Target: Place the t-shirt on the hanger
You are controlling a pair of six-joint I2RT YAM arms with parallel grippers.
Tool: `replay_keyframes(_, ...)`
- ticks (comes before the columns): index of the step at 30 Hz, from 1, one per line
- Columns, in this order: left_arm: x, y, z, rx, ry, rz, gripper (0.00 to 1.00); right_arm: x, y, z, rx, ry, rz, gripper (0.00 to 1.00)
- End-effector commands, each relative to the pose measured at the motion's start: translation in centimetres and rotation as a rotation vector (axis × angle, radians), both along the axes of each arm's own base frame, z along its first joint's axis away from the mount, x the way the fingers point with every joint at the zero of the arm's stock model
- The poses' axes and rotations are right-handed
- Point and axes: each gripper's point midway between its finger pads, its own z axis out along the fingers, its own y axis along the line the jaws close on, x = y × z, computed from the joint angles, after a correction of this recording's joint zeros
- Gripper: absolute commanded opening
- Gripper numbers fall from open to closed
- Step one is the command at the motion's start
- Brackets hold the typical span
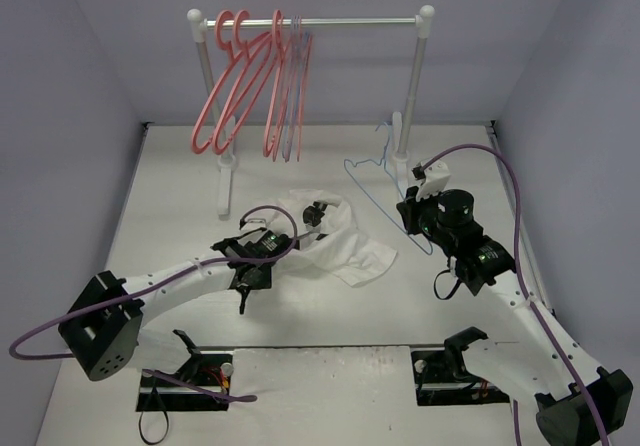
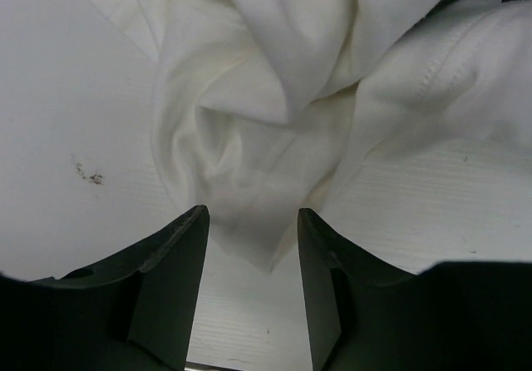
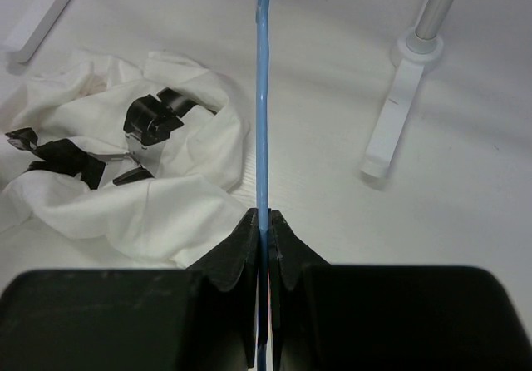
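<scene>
Your right gripper (image 3: 264, 215) clamps the hanger (image 3: 263, 96), wire running straight ahead; the t-shirt (image 2: 249, 138) lies left of it, between the jaws of your left gripper (image 2: 253, 213), grip unclear.

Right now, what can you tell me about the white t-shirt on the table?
The t-shirt is plain white, soft-looking cloth with a stitched hem showing. It lies crumpled in a loose heap on the white table, near the middle, between the two arms. The left gripper sits at the heap with a fold between its parted fingers; whether that fold is pinched cannot be told.
</scene>
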Motion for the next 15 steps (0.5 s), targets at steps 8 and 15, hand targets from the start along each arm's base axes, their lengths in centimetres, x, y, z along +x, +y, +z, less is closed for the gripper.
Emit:
replay_keyframes(8, -0.3, -0.3, -1.9, 0.012, 0.02, -0.06, 0.42, 0.0, 0.5, 2.1, 0.07, -0.074, 0.009, 0.03)
replay_keyframes(15, 0.9, -0.5, -0.4, 0.012, -0.037, -0.054, 0.4, 0.0, 0.6, 2.2, 0.069, -0.076, 0.012, 0.04)
